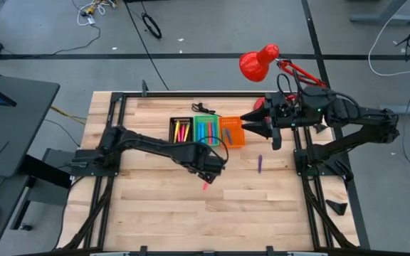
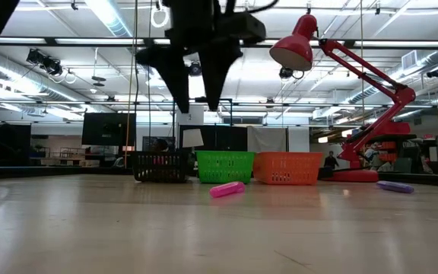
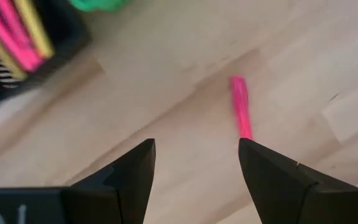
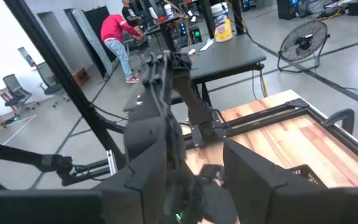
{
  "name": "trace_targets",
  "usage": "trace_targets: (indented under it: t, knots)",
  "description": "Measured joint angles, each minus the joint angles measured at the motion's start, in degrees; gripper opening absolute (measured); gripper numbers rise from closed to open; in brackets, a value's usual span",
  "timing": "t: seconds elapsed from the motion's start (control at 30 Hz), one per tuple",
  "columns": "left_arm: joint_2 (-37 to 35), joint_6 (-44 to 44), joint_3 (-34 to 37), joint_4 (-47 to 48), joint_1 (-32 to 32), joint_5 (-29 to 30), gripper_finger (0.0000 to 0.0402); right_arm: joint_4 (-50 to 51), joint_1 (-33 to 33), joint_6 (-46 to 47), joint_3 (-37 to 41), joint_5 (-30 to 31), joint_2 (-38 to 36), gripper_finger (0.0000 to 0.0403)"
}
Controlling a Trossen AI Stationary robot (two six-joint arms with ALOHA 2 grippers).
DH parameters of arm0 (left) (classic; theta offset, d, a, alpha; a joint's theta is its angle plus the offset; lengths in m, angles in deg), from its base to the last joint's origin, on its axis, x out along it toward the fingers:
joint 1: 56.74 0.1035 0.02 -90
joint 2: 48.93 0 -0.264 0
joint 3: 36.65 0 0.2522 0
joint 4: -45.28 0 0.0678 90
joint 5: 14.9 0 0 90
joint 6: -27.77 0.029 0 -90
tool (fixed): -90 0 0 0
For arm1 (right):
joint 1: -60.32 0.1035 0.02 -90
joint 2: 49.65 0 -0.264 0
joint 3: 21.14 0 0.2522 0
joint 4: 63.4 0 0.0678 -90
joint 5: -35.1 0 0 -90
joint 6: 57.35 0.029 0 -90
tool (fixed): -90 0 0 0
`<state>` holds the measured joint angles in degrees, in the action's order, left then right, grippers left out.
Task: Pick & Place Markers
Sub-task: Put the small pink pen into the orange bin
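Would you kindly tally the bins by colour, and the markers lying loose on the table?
Black bin: 1
Green bin: 1
Orange bin: 1
Pink marker, loose: 1
Purple marker, loose: 1
Total: 5

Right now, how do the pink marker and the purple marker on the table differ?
The pink marker lies just below the open left gripper; the purple marker lies apart toward the right arm, no gripper over it. In the low view the pink one sits nearer the green bin. Both lie flat on the wood, outside the bins.
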<state>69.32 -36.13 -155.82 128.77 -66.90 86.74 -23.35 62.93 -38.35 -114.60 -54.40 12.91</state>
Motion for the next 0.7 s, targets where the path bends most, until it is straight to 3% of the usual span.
trace_targets:
  t: [0.23,0.47,0.7]
  knots:
    - [2.94,-0.78,0.26,-4.84,-0.87,-1.34,0.0238,0.94,0.48,0.00,0.00,0.00,0.00,0.0159]
    - [3.76,-3.91,5.28,-9.75,-2.63,-2.68,0.0238,1.83,0.48,0.00,0.00,0.04,0.00,0.0159]
    - [3.76,-6.48,10.83,-23.02,-3.62,-5.16,0.0238,2.19,0.48,-0.02,0.00,0.07,0.02,0.0159]
